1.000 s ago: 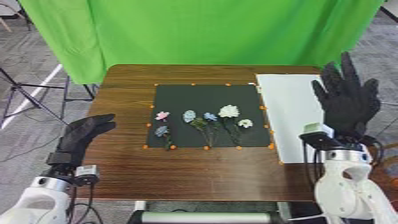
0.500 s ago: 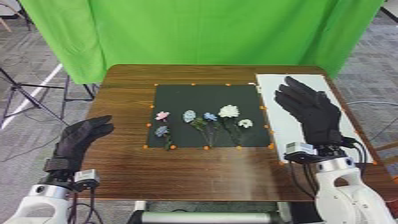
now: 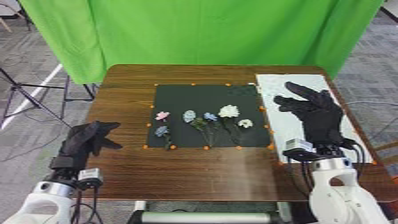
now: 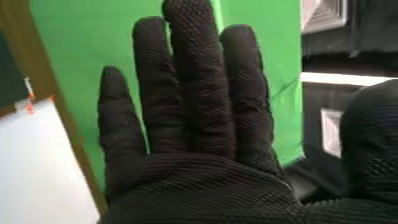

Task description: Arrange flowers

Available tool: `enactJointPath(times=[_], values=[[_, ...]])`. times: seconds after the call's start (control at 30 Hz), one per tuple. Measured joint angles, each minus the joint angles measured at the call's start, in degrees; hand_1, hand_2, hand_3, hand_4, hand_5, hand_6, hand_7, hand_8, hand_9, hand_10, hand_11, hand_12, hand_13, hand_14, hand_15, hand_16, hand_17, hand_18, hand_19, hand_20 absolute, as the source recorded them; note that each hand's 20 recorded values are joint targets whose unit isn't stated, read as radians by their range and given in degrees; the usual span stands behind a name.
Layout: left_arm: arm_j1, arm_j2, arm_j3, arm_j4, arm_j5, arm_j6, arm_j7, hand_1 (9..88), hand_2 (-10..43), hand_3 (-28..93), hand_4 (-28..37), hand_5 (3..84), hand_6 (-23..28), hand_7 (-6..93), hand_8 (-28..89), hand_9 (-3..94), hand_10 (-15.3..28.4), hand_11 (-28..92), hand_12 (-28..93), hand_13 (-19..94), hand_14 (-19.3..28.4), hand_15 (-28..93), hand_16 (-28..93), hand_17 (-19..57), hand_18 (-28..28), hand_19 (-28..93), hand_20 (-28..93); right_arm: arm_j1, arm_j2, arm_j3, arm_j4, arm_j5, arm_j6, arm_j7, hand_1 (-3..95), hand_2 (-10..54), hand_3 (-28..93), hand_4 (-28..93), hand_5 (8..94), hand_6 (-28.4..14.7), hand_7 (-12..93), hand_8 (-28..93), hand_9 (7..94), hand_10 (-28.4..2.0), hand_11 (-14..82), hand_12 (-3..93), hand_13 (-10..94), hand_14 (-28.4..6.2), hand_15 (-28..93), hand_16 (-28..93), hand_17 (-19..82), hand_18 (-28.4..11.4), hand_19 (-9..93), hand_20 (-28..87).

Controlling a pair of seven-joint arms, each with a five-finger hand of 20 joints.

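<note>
The right hand (image 3: pixel 318 114) is up over the white sheet (image 3: pixel 272 90), open wide and holding nothing, its fingers straight and its thumb standing well away from them. Look just past its left side and there's the dark mat (image 3: pixel 200 97), with the cut flowers laid out between the two hands. Nearest the right hand are a small white flower (image 3: pixel 245 123) and a fuller white one (image 3: pixel 229 111); farther off lie a blue one (image 3: pixel 210 116) and a pale blue one (image 3: pixel 189 116). Over toward the left hand (image 3: pixel 82 137) are a pink flower (image 3: pixel 162 115) and a grey-blue one (image 3: pixel 162 131) nearer the robot. That left hand is empty too, loosely open beside the mat, well apart from the stems.
</note>
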Motion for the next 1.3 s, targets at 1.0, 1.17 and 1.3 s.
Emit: enactJointPath(times=[1.0, 1.17, 1.3], values=[[-3.3, 4.72, 7.20, -1.46, -0.31, 35.85, 12.56, 34.2, 4.0, 60, -16.6, 70.1, -5.2, 72.2, 59, 80.1, 14.0, 81, 62, 79, 17.9, 93, 37, 54.2, 28.4, 93, 79, -4.1, -0.2, 5.9, -0.3, 6.5, 9.1, -1.6, 26.3, 0.0, 81, -9, 84.0, 10.7, 84, 79, 92.4, -8.1, 72.0, 90.3, 86, -18.5, 93, 92, 50, -24.4, 93, 74], [-3.0, 4.72, 1.08, -1.45, 1.06, 27.75, 9.37, 34.1, 4.2, 60, -16.2, 70.8, -5.3, 71.6, 66, 80.3, 14.2, 82, 62, 80, 18.1, 93, 37, 55.3, 28.4, 93, 80, -4.1, 0.3, 5.6, 0.4, 3.8, -3.2, -0.3, 25.1, 1.5, 81, -9, 84.4, 10.8, 83, 79, 93.7, -7.5, 73.2, 88.5, 88, -17.3, 93, 91, 56, -24.1, 93, 78], [-3.4, 4.99, 0.65, -0.93, 1.31, 14.06, 9.07, 32.8, -1.6, 61, -13.8, 70.0, -5.6, 71.4, 69, 82.4, 14.3, 80, 69, 79, 19.2, 93, 42, 55.1, 28.4, 93, 81, -3.9, 0.9, 5.1, 0.5, 1.3, -3.0, 0.6, 24.5, 2.2, 80, -10, 84.0, 11.0, 83, 80, 93.7, -7.1, 74.1, 86.8, 89, -15.7, 93, 91, 61, -24.3, 93, 83]])
